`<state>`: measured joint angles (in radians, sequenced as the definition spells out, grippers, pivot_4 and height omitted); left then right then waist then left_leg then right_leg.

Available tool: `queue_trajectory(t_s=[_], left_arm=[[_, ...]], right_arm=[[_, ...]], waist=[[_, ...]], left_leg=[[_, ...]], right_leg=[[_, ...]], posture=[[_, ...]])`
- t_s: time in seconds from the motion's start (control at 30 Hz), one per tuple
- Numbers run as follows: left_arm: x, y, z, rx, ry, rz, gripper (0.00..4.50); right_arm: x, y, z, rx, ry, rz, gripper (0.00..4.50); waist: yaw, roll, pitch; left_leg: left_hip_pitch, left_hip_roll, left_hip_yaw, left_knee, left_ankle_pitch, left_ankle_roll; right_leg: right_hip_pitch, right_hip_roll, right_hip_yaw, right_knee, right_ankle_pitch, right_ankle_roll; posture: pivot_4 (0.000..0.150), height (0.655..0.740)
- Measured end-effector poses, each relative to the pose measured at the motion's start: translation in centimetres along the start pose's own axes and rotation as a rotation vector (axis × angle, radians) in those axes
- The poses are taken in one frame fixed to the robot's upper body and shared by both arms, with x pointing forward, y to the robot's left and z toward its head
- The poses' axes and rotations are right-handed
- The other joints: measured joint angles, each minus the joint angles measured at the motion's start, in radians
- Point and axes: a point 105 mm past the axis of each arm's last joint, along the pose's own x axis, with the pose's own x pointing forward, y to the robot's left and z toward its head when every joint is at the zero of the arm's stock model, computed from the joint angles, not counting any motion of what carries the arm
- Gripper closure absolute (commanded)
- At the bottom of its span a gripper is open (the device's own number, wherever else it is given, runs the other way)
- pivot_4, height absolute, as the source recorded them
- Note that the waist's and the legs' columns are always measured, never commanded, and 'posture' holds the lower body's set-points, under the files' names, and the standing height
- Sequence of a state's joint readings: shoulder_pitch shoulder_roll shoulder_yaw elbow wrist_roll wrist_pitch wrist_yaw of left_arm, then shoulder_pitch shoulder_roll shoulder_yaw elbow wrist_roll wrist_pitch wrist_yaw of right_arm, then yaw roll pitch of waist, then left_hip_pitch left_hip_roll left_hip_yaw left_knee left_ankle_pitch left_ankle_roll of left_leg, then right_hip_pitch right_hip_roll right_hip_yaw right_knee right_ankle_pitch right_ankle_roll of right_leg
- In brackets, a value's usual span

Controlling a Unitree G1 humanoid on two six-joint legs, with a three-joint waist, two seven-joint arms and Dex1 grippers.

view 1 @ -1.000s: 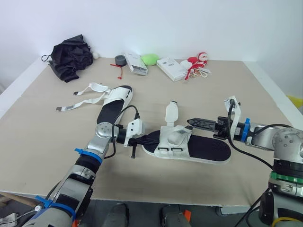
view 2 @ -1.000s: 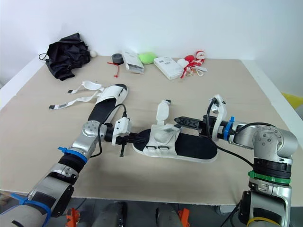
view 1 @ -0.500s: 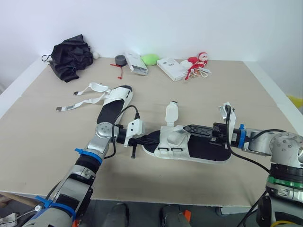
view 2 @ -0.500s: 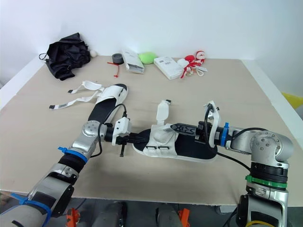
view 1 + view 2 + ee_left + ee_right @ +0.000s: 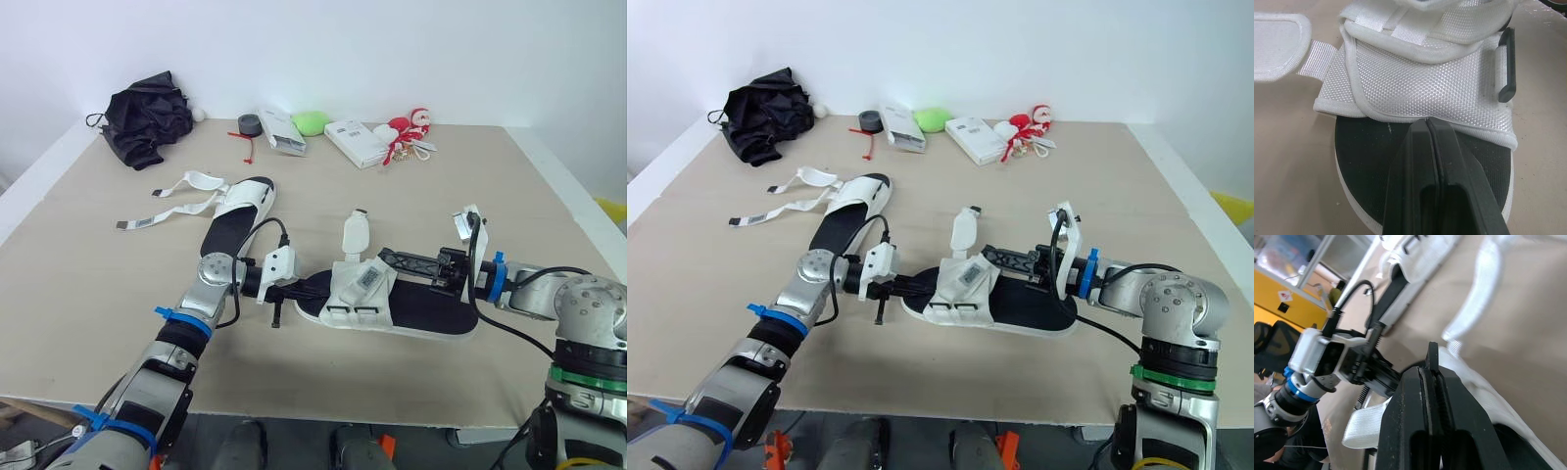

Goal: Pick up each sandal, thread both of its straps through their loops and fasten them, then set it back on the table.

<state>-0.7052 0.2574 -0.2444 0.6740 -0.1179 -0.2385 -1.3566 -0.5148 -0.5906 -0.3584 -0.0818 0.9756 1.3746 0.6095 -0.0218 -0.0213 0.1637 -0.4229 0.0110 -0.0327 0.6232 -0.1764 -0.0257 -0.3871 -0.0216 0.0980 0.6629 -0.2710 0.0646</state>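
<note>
The left fingers lie pressed together on the near sandal, at its left end. Their tips rest on the black insole, right at the edge of the white upper (nothing looks caught between them). This sandal lies flat, about mid-counter.

The right fingers reach in over the insole from the other end, also together. Their tips are at the labelled flap folded across the upper. I cannot tell whether the flap's edge is pinched.

Just behind, 1 strap stands up unfastened. A black loop sits at the side of the upper.

The main risk, as I judge it, is the sandal sliding or swinging. The left fingers only press on it, so a push or tug from the right could drag the sole. If the right fingers hold little or none of the flap, it may slip free. It could also stick down before it passes through the loop. The upright strap could flop over into the way.

Farther off, the far sandal lies untouched, its 2 straps trailing loose on the counter. A wide sweep of the left arm could snag them.

A black bundle and boxes sit along the far edge, well apart from the work.
</note>
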Motion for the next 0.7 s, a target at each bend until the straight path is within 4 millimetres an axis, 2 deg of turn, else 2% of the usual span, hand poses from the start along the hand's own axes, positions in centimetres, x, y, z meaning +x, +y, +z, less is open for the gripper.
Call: queue_trajectory(t_s=[0.1,0.2,0.23,0.27,0.47,0.5,0.53,0.6,0.63,0.67,0.7], left_arm=[[0.0,0.0,0.0,0.0,0.0,-0.001,4.5],[0.1,0.0,0.0,0.001,-0.002,-0.004,4.5],[0.1,0.0,0.1,0.002,-0.002,-0.004,4.5],[0.1,0.0,0.1,0.003,-0.001,-0.005,4.5],[0.2,0.0,0.1,0.001,-0.001,-0.005,4.5],[0.4,0.0,0.2,0.006,-0.006,-0.014,4.5],[0.5,-0.1,0.3,0.01,-0.003,-0.026,4.5],[0.7,-0.1,0.4,0.012,-0.005,-0.034,4.5],[0.7,-0.1,0.4,0.012,-0.005,-0.034,4.5],[0.7,-0.1,0.3,0.012,-0.005,-0.034,4.5],[0.7,-0.1,0.3,0.011,-0.004,-0.034,4.5]], right_arm=[[-0.2,0.6,0.3,-0.028,-0.007,0.029,4.46],[-2.3,5.1,2.2,-0.132,-0.069,0.248,4.46],[-2.6,5.7,2.4,-0.146,-0.076,0.278,4.46],[-4.8,10.7,2.7,-0.284,-0.077,0.496,4.46],[-5.0,12.0,1.8,-0.321,-0.04,0.543,4.46],[-5.2,12.6,-0.6,-0.353,0.066,0.546,4.11],[-5.2,13.7,-4.7,-0.399,0.262,0.57,3.89],[-5.4,13.4,-7.4,-0.431,0.401,0.54,3.2],[-5.4,13.4,-7.4,-0.43,0.403,0.539,3.2],[-5.4,13.2,-8.4,-0.438,0.454,0.53,2.54],[-5.4,13.1,-8.7,-0.439,0.468,0.528,2.23]], waist=[[0.0,0.0,0.0],[0.001,-0.001,0.0],[0.001,0.0,0.0],[0.001,-0.001,-0.001],[0.001,-0.001,-0.001],[0.004,-0.001,-0.001],[0.002,0.0,-0.002],[0.004,0.001,-0.004],[0.004,0.001,-0.004],[0.003,-0.001,-0.005],[0.003,-0.001,-0.005]], left_leg=[[0.0,0.0,0.0,0.0,0.0,0.0],[-0.001,0.0,-0.001,0.0,0.0,0.0],[-0.002,0.0,-0.001,0.0,0.0,0.0],[-0.001,0.0,-0.002,0.0,0.0,0.0],[-0.001,0.0,-0.002,0.0,0.0,0.0],[-0.003,0.001,-0.002,-0.001,0.0,0.0],[-0.004,0.002,-0.003,-0.001,-0.002,0.003],[-0.005,0.001,-0.005,0.0,-0.003,0.003],[-0.005,0.001,-0.005,0.0,-0.004,0.003],[-0.005,0.001,-0.005,0.0,-0.004,0.003],[-0.005,0.001,-0.005,0.0,-0.004,0.003]], right_leg=[[0.0,0.0,0.0,0.0,0.0,0.0],[0.0,0.0,-0.001,-0.001,0.0,0.0],[0.0,0.0,-0.001,-0.001,0.0,0.001],[0.001,0.0,-0.003,-0.002,0.0,0.0],[0.002,-0.001,-0.003,-0.004,0.0,0.0],[0.002,-0.002,-0.005,-0.006,-0.001,0.0],[0.003,-0.001,-0.006,-0.011,-0.001,0.0],[0.004,-0.003,-0.009,-0.015,-0.001,0.001],[0.004,-0.003,-0.009,-0.015,-0.001,0.001],[0.005,-0.003,-0.01,-0.015,-0.001,0.001],[0.005,-0.003,-0.01,-0.015,-0.001,0.001]], posture=[[0.15,0.738],[0.15,0.738],[0.15,0.738],[0.15,0.738],[0.15,0.738],[0.15,0.738],[0.15,0.738],[0.15,0.738],[0.15,0.738],[0.15,0.738],[0.15,0.738]])
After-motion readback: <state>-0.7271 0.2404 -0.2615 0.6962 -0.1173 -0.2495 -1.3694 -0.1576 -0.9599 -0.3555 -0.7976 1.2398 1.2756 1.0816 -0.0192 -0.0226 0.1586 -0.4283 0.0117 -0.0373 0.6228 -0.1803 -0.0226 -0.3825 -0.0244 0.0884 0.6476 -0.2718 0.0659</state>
